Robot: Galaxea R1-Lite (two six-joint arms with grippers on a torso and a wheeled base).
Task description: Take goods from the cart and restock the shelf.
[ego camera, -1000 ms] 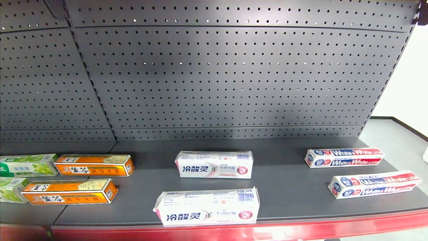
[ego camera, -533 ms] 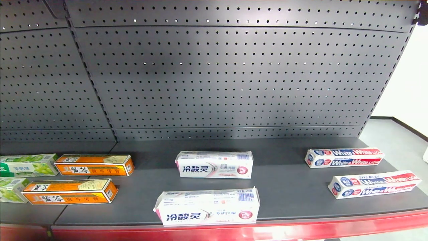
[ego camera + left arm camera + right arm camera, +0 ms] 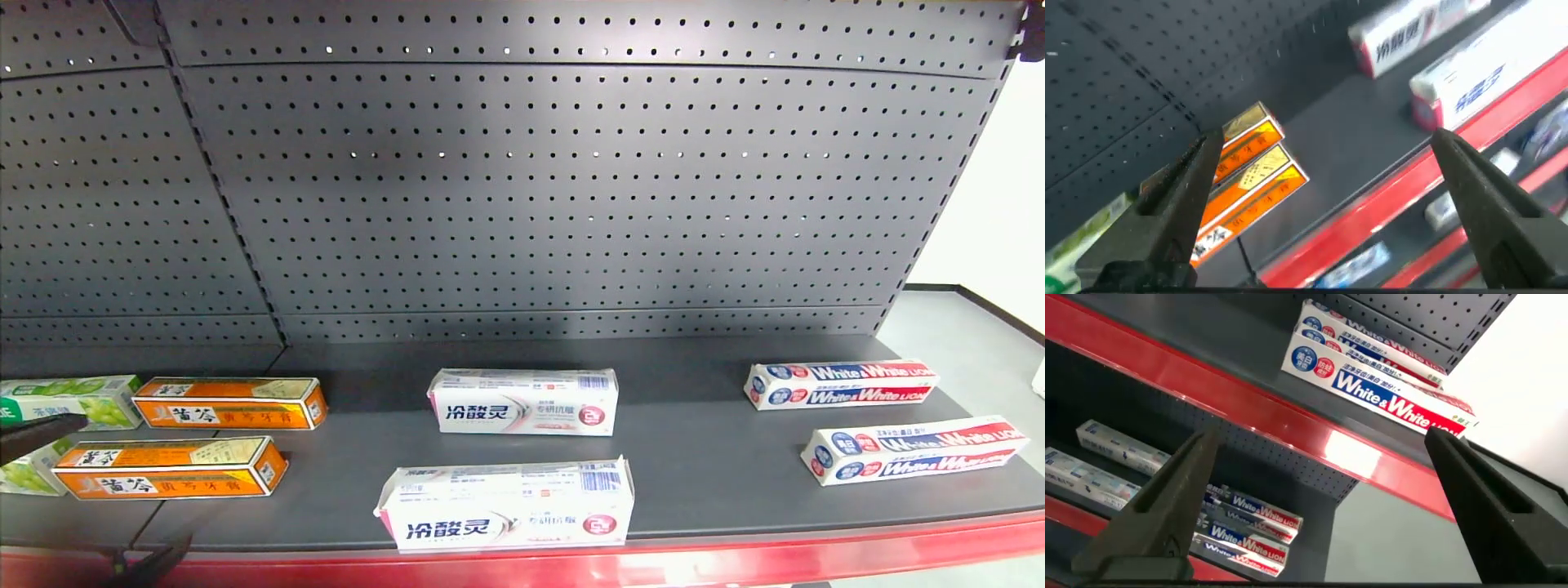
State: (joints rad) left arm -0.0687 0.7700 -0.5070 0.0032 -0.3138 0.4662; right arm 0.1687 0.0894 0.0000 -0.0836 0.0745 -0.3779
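Toothpaste boxes lie in pairs on the dark shelf (image 3: 710,457): green boxes (image 3: 82,396) far left, then orange boxes (image 3: 229,403), white boxes (image 3: 522,400) mid, red-and-blue boxes (image 3: 841,384) right. Left gripper (image 3: 1327,139) empty, spread wide, hovers by the orange boxes. Right gripper (image 3: 1323,437) also spread and empty, low before the red shelf lip (image 3: 1249,408).

Shop aisle, pegboard-backed shelf (image 3: 702,457), rows of toothpaste boxes (image 3: 522,400), red edge strip (image 3: 735,562)

Even light, shelf lip (image 3: 1351,453) glare, pic edges bowed
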